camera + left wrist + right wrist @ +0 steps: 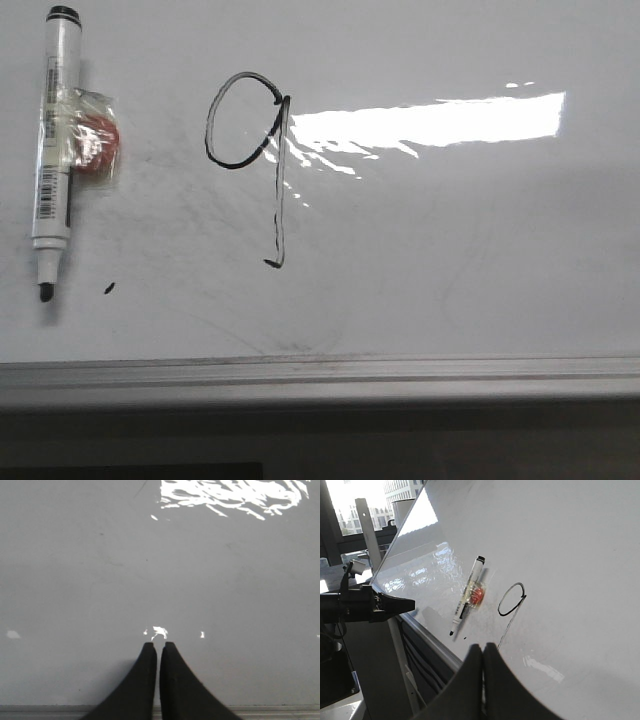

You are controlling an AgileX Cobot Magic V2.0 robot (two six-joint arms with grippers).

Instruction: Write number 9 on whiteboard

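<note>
Black marker outline, the number 9, stands complete on the glossy white whiteboard, beside the uncapped white marker pen. My left gripper and right gripper are both pressed closed, holding nothing.

Front view sits close, square-on to the whiteboard. Left wrist view hugs bare board surface. Right wrist view looks obliquely from farther back, sharing the number 9 and marker pen with front.
</note>
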